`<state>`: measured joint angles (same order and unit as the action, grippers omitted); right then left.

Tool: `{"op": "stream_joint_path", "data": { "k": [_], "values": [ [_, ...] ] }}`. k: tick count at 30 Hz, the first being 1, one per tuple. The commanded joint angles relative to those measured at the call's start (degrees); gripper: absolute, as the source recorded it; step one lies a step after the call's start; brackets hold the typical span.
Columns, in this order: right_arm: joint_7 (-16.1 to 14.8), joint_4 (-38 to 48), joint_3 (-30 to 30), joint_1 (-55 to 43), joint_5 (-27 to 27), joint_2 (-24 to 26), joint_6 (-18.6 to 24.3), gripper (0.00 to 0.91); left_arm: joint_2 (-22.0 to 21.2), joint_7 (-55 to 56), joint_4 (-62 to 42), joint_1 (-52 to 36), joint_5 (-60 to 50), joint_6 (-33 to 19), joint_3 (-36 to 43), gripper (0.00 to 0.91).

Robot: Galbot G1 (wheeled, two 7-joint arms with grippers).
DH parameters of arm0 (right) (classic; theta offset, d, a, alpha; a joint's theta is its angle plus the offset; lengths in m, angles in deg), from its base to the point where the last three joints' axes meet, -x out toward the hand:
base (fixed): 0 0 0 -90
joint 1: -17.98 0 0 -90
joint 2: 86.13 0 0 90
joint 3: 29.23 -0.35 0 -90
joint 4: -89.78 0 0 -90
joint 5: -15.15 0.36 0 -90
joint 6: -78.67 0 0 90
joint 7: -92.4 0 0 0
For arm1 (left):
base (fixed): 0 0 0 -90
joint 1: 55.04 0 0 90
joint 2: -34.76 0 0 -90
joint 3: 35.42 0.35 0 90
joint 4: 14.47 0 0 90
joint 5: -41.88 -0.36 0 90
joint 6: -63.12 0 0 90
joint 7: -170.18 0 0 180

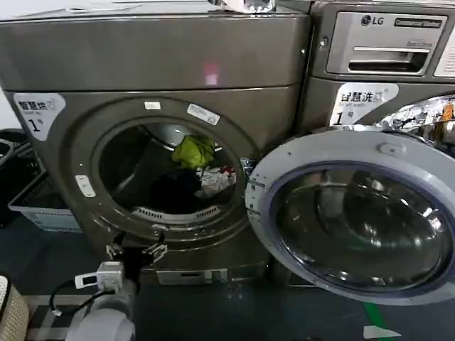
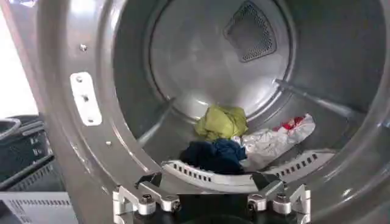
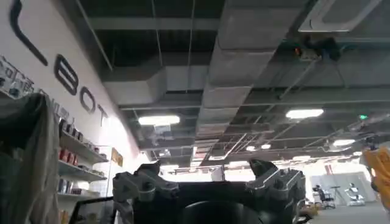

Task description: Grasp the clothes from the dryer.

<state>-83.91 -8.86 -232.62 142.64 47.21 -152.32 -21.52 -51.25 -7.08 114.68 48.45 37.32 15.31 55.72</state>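
We hold our left gripper (image 1: 135, 250) just below the dryer (image 1: 142, 64) porthole, jaws spread wide and empty. Ahead of the jaws and deeper in, the clothes (image 2: 244, 139) lie heaped on the drum floor: yellow-green farthest back, navy nearest, white with red off to one side. The glass door (image 1: 362, 220) already hangs open, so access is done; reaching in, closing and lifting all remain. Our right gripper (image 3: 210, 182) points toward the ceiling, jaws seemingly apart.
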Motion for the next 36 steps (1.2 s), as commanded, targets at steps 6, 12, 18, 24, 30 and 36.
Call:
{"op": "stream_joint_path", "data": {
  "k": [6,12,18,24,30,36],
  "values": [
    [0.0,-0.2,0.0,-0.2,0.0,-0.2,0.0,0.907,0.0,-0.1,0.2,0.1,0.0,2.8,-0.6,0.907],
    [0.0,-0.5,-0.1,-0.1,0.0,-0.3,-0.1,0.907,-0.1,-0.1,0.2,0.2,0.0,2.8,-0.6,0.907],
    [0.0,-0.3,-0.4,0.1,0.1,-0.3,-0.1,0.907,-0.2,-0.1,0.2,0.3,0.0,2.8,-0.6,0.907],
    [0.0,-0.4,-0.2,0.0,0.0,-0.4,0.0,0.907,-0.3,-0.1,0.2,0.3,0.0,2.8,-0.6,0.907],
    [-0.1,-0.4,-0.2,0.0,0.0,-0.7,0.0,0.907,-0.3,-0.2,0.3,0.6,0.0,2.8,-1.1,0.907],
    [-0.1,-0.3,-0.5,0.1,0.1,-0.9,0.0,0.907,-0.4,-0.4,0.2,0.5,0.1,2.8,-1.6,0.907]
  ]
}}
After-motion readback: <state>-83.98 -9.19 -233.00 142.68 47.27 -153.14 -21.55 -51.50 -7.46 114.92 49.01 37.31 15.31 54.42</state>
